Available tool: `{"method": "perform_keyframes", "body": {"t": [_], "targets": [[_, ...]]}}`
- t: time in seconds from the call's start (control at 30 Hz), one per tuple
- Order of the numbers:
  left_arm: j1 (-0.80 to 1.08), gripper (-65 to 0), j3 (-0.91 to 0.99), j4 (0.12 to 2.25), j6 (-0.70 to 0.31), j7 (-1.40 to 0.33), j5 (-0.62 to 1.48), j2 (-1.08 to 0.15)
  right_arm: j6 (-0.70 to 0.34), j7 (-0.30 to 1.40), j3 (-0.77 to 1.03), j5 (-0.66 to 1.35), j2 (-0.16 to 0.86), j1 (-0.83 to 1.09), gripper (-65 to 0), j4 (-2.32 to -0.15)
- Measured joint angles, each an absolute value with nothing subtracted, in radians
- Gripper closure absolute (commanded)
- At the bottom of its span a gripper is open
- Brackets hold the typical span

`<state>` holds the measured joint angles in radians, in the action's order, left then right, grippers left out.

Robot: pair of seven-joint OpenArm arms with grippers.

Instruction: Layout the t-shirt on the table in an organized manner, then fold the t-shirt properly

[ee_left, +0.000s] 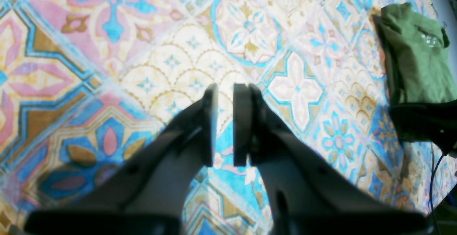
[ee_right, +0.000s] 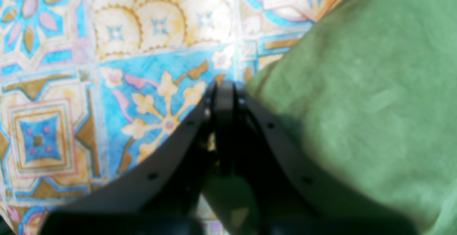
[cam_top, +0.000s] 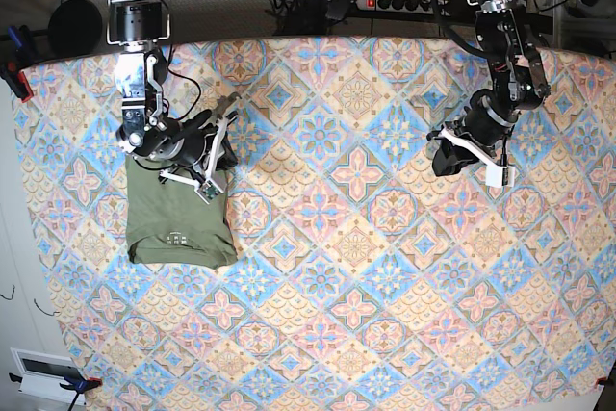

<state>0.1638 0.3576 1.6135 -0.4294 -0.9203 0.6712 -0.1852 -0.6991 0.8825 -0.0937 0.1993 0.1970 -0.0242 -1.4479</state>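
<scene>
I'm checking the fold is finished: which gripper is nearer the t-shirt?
Right. The right gripper sits at the top edge of the t-shirt; the left gripper hangs far across the table.

Soft matt olive cloth t-shirt (cam_top: 179, 223) lies on the table (cam_top: 385, 267), covered in smooth printed cloth.

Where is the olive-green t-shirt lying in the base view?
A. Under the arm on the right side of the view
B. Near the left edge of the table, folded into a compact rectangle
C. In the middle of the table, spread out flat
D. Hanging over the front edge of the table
B: the t-shirt lies as a compact folded rectangle near the left edge of the table, right by the right gripper.
</scene>
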Motion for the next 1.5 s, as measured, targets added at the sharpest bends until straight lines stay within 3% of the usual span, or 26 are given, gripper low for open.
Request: {"method": "perform_keyframes", "body": {"t": [0.97,1.27,1.5], "targets": [[0.164,-6.7,0.358,1.616,-0.429,-0.920,0.674,-0.186,-0.696,0.926,-0.088,0.183,0.200,0.051,-0.7,-1.563],[0.250,-6.7,0.378,1.803,-0.431,-0.922,0.674,-0.186,-0.702,1.027,-0.088,0.162,0.199,0.149,-0.7,-1.811],[0.346,-6.6,0.406,1.864,-0.429,-0.923,0.676,-0.277,-0.699,1.017,0.018,0.176,0.195,0.303,-0.7,-1.932]]}}
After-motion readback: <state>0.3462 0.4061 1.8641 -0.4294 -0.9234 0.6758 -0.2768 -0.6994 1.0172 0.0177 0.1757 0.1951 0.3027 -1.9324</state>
